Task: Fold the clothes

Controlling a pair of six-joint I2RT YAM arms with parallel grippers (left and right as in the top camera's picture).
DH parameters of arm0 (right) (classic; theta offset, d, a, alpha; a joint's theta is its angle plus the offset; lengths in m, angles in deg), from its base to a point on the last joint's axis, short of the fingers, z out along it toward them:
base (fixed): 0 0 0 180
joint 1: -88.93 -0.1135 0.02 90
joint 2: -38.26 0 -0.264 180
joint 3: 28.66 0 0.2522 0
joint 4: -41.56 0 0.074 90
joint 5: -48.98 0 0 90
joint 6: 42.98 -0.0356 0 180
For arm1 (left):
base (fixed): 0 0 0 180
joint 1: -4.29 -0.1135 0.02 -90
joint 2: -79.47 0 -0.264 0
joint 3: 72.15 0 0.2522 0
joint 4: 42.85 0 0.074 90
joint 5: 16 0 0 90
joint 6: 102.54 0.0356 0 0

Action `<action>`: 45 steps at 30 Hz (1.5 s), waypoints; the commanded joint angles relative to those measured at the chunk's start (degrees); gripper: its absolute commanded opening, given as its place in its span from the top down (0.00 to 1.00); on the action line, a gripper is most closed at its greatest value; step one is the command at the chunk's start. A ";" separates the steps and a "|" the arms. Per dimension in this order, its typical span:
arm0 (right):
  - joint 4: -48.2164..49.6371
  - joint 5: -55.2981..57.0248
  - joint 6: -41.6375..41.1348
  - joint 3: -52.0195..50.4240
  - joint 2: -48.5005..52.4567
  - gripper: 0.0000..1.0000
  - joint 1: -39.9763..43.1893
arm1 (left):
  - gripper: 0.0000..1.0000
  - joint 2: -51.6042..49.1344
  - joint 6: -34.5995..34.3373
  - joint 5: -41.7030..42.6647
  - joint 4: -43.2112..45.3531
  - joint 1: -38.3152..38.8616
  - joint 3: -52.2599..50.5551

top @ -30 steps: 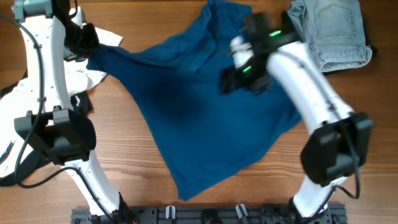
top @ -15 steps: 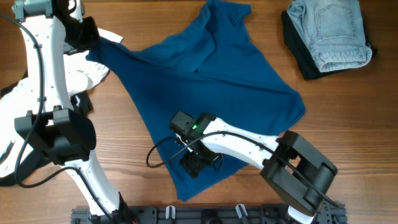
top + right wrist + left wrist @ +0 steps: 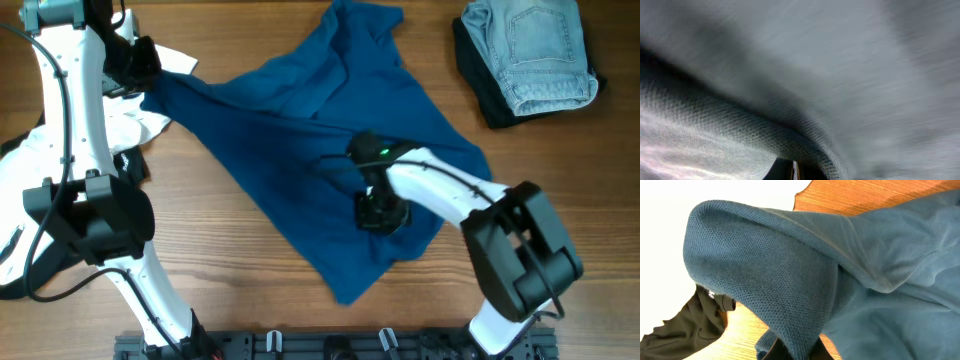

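Bare wood (image 3: 230,260) around blue shirt (image 3: 300,150), both grippers' jaws clamped on its fabric.

Both arms: white link shells w/ black joint housings. Left arm (image 3: 88,130): long white upper link, large black joint block mid-length, black wrist end, grey-blue part at top edge of overhead view. Thin black cable runs along its white link and loops out by base. Right arm (image 3: 470,215): white forearm link, bulky black elbow housing, black wrist section w/ small green light lit. Thin black cable runs along its forearm. No markings or screws legible.
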 commanded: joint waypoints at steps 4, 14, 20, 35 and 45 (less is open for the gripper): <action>6.75 3.96 11.06 -0.22 2.45 0.95 23.54 | 0.96 0.61 -0.96 3.91 -1.77 2.47 -0.42; 5.90 2.21 19.32 15.23 2.43 0.92 41.38 | 0.96 0.42 -6.01 4.70 5.95 10.12 -15.69; -13.00 -1.46 16.13 25.07 -1.51 0.43 33.92 | 0.96 0.42 -8.26 4.28 11.50 11.50 -22.40; -10.43 5.53 -15.43 -10.29 -12.20 0.43 25.07 | 0.96 0.42 -11.87 0.63 14.45 8.57 -22.45; 8.00 3.19 -15.37 -21.97 -12.20 0.51 25.05 | 0.96 0.42 -11.85 0.61 14.47 8.57 -22.45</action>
